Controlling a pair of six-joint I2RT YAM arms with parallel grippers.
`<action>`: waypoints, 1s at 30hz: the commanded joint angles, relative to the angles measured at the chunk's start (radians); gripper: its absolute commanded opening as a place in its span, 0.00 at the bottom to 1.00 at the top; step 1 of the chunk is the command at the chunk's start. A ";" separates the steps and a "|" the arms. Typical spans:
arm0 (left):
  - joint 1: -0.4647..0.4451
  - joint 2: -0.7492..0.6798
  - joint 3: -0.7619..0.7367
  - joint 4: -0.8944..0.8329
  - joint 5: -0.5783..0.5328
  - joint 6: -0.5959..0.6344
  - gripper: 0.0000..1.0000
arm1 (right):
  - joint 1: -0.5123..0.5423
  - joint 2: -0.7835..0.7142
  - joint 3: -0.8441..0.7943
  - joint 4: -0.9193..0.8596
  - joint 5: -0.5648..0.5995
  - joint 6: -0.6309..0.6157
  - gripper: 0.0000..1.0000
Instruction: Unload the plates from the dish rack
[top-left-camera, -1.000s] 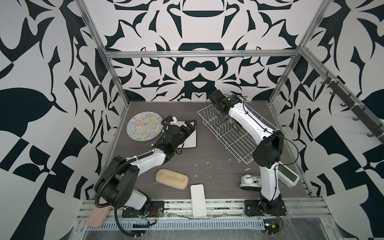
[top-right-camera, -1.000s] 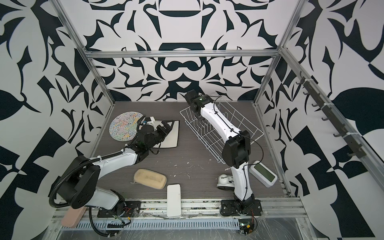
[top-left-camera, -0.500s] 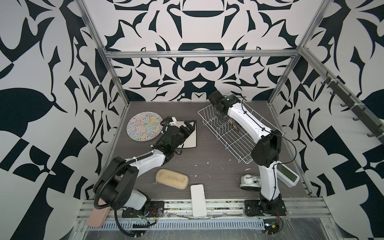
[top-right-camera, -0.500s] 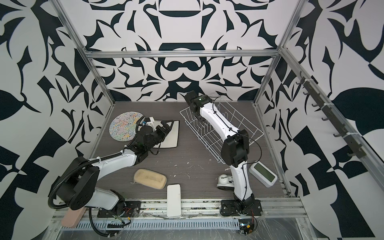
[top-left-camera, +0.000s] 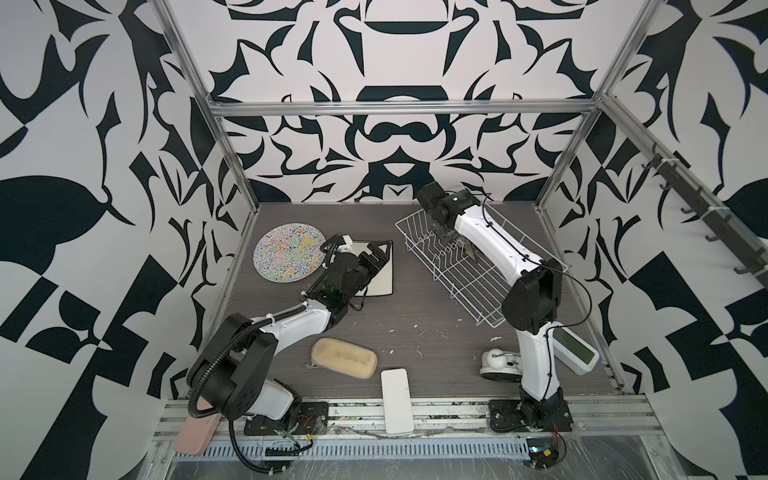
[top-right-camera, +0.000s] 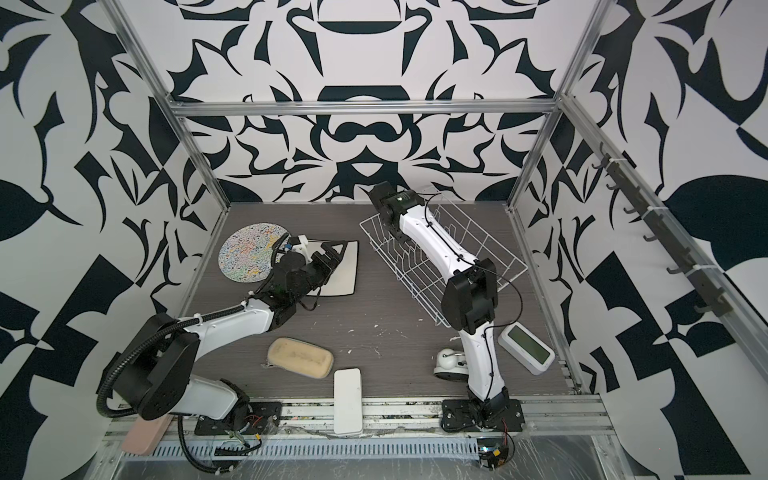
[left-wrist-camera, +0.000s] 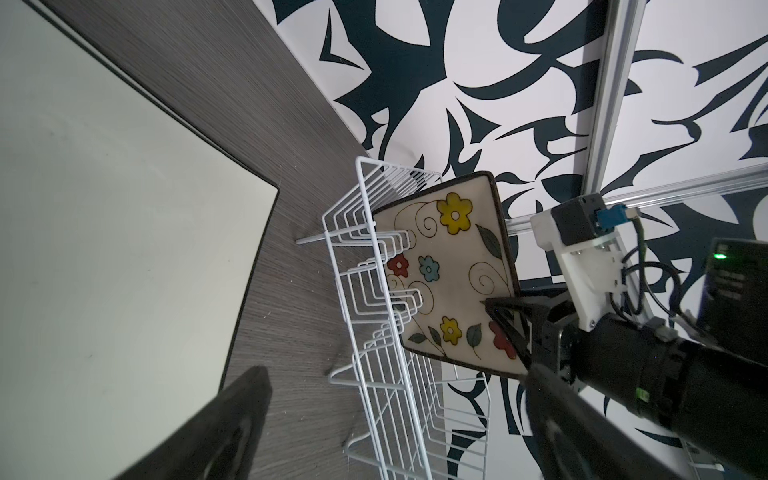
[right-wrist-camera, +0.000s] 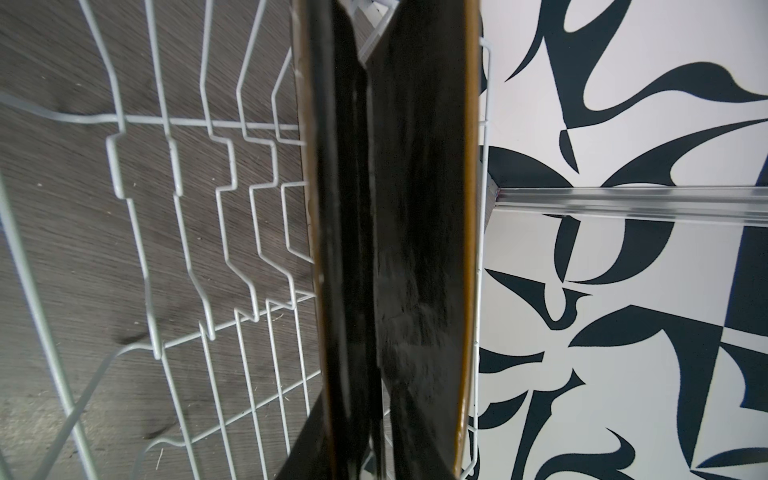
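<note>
Reach deep into dish rack (top-left-camera: 457, 270) — right claw (left-wrist-camera: 507, 332) part open at flowered plate (left-wrist-camera: 449, 270); left claw (top-left-camera: 378, 254) agape

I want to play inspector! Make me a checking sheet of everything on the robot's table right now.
Surface: grey wood-grain table, white specks scattered.
Job's things: white dish rack holds the flowered plate upright; round squiggly plate and pale square plate lie flat on the table.
Clutter: beige sponge, white block, screen gadget.
End effectors: left end effector open over the pale square plate; right end effector at the flowered plate's edge, grip cannot be told.
Cables: black hose on the left arm, thin wire looping off the right arm.
Surroundings: black-and-white patterned walls, metal frame, hook rail.
</note>
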 joint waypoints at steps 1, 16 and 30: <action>0.005 -0.030 -0.022 0.022 -0.021 0.001 0.99 | -0.004 -0.008 -0.008 0.020 0.006 0.012 0.26; 0.004 -0.025 -0.016 0.018 -0.017 -0.002 0.99 | -0.021 -0.006 -0.028 0.027 -0.011 0.015 0.24; 0.004 -0.013 -0.004 0.009 -0.016 0.003 1.00 | -0.004 -0.017 -0.039 0.031 0.056 -0.038 0.08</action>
